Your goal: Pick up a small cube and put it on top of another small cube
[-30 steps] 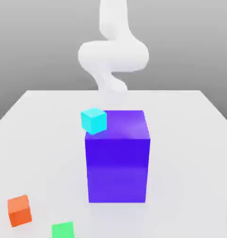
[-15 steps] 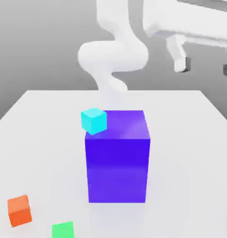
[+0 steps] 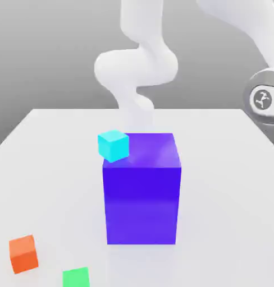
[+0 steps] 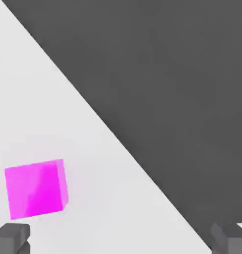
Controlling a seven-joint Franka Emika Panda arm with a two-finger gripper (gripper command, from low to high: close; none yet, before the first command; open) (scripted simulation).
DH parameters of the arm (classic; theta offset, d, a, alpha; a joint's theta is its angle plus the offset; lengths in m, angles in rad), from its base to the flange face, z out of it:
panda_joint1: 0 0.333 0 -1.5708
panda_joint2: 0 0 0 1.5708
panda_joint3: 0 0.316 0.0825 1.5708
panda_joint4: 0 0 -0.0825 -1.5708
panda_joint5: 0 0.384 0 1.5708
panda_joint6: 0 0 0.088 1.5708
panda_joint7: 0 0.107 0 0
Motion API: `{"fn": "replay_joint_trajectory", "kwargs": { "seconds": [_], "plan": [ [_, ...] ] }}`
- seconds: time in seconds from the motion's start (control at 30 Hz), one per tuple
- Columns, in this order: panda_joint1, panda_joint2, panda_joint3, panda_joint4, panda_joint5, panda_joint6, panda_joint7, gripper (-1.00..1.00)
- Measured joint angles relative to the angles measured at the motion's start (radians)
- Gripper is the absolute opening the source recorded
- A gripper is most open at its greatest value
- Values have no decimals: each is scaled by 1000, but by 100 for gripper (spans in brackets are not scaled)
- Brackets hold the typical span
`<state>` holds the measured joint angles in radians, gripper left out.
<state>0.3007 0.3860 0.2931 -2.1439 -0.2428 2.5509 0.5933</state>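
You see the small green cube and the small orange cube at the near edge of the white table, toward its near left corner in the exterior view. Behind them the small cyan cube sits on a corner of the big purple block; a passing arm could knock it off. In the hand view the gripper is spread wide, holding nothing, with a small magenta cube just beside one finger, near the table edge; a crooked descent could push it over.
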Motion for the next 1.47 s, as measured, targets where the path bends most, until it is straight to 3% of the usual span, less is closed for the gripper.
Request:
{"fn": "replay_joint_trajectory", "kwargs": {
  "seconds": [0.17, 0.2, 0.43, 0.57, 0.97, 1.1, 1.13, 1.33, 1.47],
  "plan": [
    [57, 181, -26, 36, -58, 91, 15, 0],
    [69, 214, -40, 44, -71, 115, 23, -100],
    [71, 220, -42, 46, -72, 118, 23, -100],
    [34, 101, -3, 14, -13, 33, -9, -100],
    [-244, -98, -273, -148, 210, 19, 289, -100],
    [-336, -72, -366, -169, 285, 72, 386, -100],
    [-363, -36, -383, -164, 309, 103, 407, 100],
    [-381, -11, -395, -159, 328, 123, 419, 100],
    [-387, -98, -423, -161, 314, 39, 453, 100]
  ]
}}
